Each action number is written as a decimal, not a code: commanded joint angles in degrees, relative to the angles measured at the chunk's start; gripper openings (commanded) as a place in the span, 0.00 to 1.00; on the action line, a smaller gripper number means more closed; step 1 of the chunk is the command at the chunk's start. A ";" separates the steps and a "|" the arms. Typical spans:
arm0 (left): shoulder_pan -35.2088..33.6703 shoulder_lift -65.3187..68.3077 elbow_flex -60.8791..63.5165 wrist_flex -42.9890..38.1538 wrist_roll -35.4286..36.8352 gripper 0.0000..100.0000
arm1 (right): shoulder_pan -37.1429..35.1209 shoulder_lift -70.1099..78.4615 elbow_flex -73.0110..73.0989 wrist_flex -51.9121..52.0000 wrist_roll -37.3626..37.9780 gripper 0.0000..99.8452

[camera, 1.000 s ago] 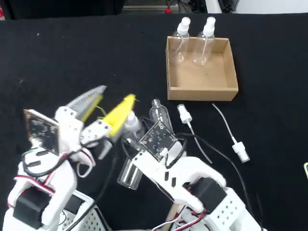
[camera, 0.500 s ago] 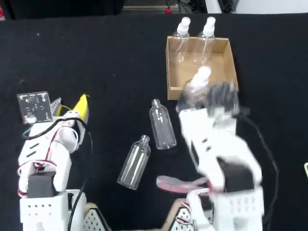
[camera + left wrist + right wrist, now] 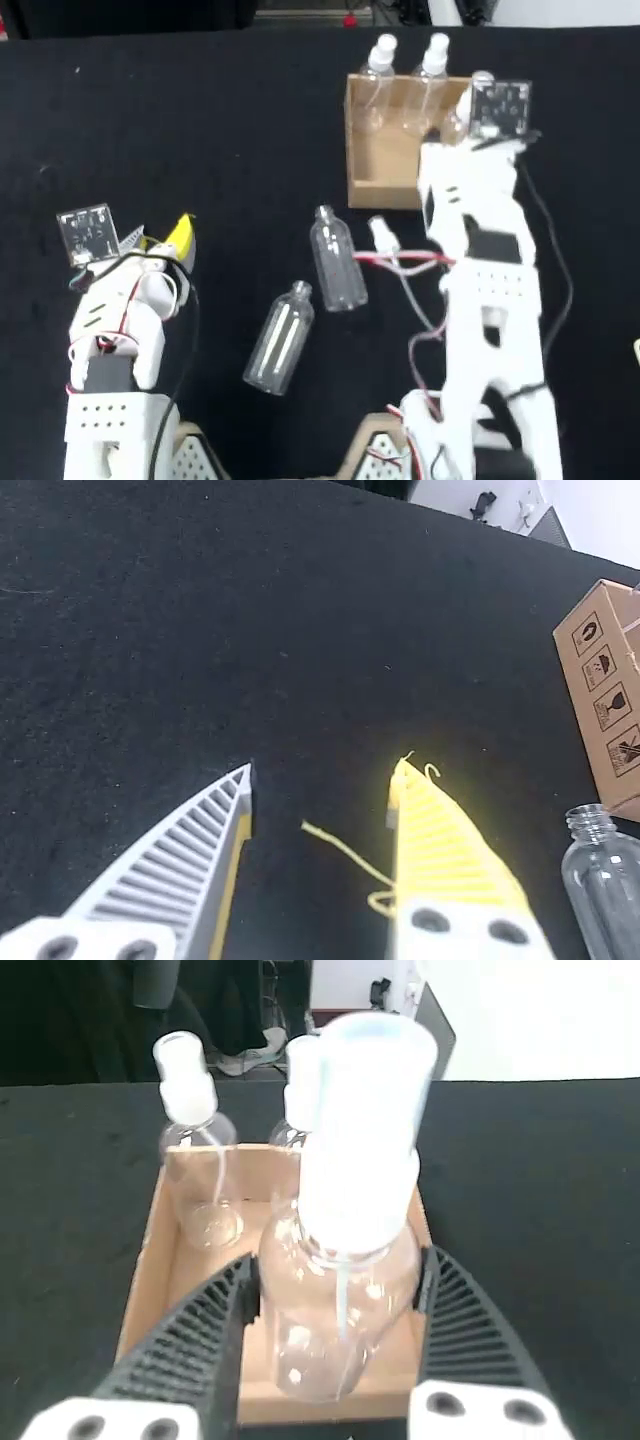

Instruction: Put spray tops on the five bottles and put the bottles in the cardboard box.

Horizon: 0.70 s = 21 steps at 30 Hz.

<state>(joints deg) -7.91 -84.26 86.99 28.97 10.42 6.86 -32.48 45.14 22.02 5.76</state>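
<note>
Right wrist view: the right gripper (image 3: 338, 1290) is recorded with its fingers pinching the held bottle (image 3: 345, 1360) at the body, spray top fitted, upright over the cardboard box (image 3: 150, 1260). A pair of capped bottles (image 3: 195, 1150) is stood against the far wall of the box. In the high view the held bottle is placed close to the box's right wall; whether its base is clear of the rim cannot be told. Three risks are judged. The base may be caught on that wall if lowered off-line. The bottle may be toppled if released from height. The standing pair may be knocked if the fingers are spread wide beside them. Slip is also possible, since smooth round plastic is gripped. The left gripper (image 3: 324, 770) is noted with fingers spread and empty above the table (image 3: 150, 600). An uncapped bottle (image 3: 338, 258), a second uncapped bottle (image 3: 280, 335) and a loose spray top (image 3: 383, 237) are left lying on the table.
</note>
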 commanded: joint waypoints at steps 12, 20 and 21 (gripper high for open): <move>0.84 -0.62 2.15 -4.22 0.62 0.21 | 4.84 30.11 -25.36 -8.09 -0.26 0.17; 0.75 -0.62 2.24 -4.13 0.62 0.21 | 5.98 44.53 -37.93 -8.09 -0.26 0.17; 0.75 -0.62 2.24 -4.13 0.62 0.21 | 6.07 46.20 -39.16 -8.09 -0.26 0.17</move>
<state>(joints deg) -7.91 -84.26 89.71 25.98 10.42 10.90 10.33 13.93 15.69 5.76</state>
